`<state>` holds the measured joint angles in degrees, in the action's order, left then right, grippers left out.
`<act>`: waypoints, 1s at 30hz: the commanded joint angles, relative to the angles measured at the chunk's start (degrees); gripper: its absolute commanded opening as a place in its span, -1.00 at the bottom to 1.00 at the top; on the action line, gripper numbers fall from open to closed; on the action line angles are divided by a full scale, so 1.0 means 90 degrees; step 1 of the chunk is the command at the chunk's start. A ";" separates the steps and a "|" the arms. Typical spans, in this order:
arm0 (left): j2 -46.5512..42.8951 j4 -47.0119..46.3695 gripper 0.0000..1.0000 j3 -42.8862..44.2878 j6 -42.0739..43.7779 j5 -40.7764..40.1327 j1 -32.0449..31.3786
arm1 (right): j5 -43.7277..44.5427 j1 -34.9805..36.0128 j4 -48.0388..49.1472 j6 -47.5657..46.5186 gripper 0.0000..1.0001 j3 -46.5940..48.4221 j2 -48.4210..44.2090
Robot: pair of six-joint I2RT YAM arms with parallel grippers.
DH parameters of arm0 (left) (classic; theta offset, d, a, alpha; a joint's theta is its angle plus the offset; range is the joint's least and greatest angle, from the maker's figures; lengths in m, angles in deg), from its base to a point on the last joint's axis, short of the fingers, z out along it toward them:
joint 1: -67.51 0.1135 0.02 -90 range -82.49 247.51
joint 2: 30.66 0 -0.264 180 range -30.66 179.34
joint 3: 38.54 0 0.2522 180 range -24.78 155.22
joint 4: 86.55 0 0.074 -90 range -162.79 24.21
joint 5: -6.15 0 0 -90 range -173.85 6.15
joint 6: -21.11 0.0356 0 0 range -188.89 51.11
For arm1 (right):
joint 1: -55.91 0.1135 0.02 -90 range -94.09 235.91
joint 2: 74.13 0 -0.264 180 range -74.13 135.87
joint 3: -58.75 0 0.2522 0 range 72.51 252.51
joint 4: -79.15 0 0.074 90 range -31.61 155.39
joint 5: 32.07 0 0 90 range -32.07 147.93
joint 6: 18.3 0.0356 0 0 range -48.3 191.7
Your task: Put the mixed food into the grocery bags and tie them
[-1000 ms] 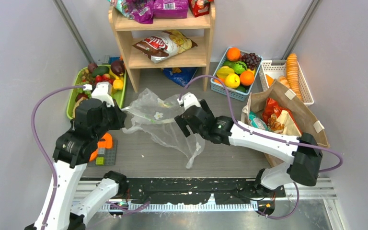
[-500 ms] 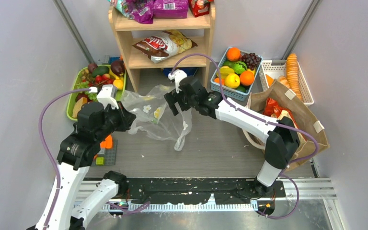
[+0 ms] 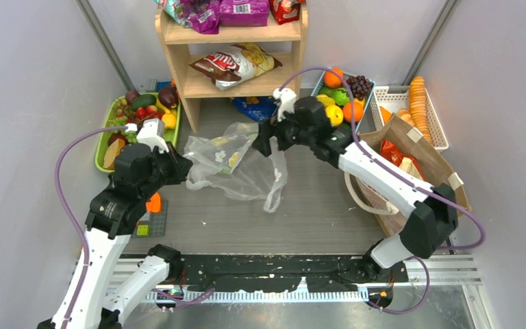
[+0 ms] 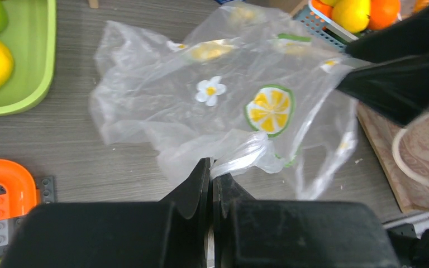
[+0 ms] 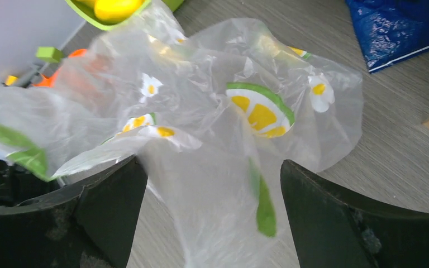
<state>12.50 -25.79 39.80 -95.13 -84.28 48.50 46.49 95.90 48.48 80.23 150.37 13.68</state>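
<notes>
Clear plastic bag [image 3: 236, 164] hangs crumpled from the left gripper, above the grey table [image 3: 315, 219], in front of the wooden shelf [image 3: 240, 86] and between the two grippers. In the top view its long axis runs left to right. The left end is gathered to a twisted point facing the left gripper [image 4: 211, 167]. At the right end a loose strip trails toward the near edge.

Film is thin, wrinkled and see-through, printed with a lemon slice, white daisies and green leaves.

Left arm: rises from the near left corner, elbow bent, wrist turned to the right and held high. Jaws are pressed together, pinching the gathered fold of the bag.

Right arm: elbow out at the near right beside the tan tote [image 3: 445, 171], forearm reaching diagonally back and left. Right gripper [image 5: 211, 167] sits over the bag's right end, fingers spread wide; film bulges between them, and I cannot tell whether either finger touches it.

The tote lies at the right of the table, well apart from the clear bag, mouth open, with a red-orange packet [image 3: 388, 154] inside.
</notes>
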 commanded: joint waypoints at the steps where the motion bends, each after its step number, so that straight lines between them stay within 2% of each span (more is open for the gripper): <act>1: 0.0153 -0.0105 -1.00 0.0022 -0.0172 -0.0733 -0.0008 | -0.1186 -0.0387 0.0707 0.0476 0.91 -0.0440 -0.0744; 4: 0.0169 -0.0048 -1.00 0.0010 -0.0184 -0.1079 -0.0007 | -0.1398 -0.0632 0.0605 0.0436 0.91 -0.0619 -0.0964; 7: 0.0138 -0.0124 -1.00 -0.0045 -0.0208 -0.0908 -0.0008 | -0.1085 -0.0872 0.0557 0.0581 0.91 -0.0721 -0.1093; 10: 0.0068 -0.0315 -1.00 -0.0179 -0.0342 -0.0525 -0.0008 | -0.0482 -0.1319 0.0374 0.0813 0.91 -0.0587 -0.1094; 13: 0.0008 -0.0499 -1.00 -0.0361 -0.0562 -0.0015 -0.0008 | 0.0520 -0.1721 -0.0012 0.0943 0.91 -0.0104 -0.0925; 18: -0.0020 -0.0983 -1.00 -0.0741 -0.0954 0.0810 -0.0050 | 0.1425 -0.2069 -0.0859 0.0445 0.91 0.0837 -0.0272; 24: -0.0023 -0.1296 -1.00 -0.0838 -0.0835 0.1041 -0.0095 | 0.2348 -0.2417 -0.1890 -0.0243 0.91 0.2422 0.0976; 28: -0.0101 -0.1393 -1.00 -0.0838 -0.0727 0.1068 -0.0095 | 0.3270 -0.2569 -0.2233 -0.0437 0.91 0.3019 0.1759; 30: -0.0153 -0.1419 -1.00 -0.0841 -0.0687 0.1075 -0.0095 | 0.3407 -0.2646 -0.2361 -0.0457 0.91 0.3344 0.2148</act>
<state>12.52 -34.14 32.01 -102.50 -76.41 47.93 68.98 73.27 32.27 78.92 174.48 28.45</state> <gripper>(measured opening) 0.025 0.955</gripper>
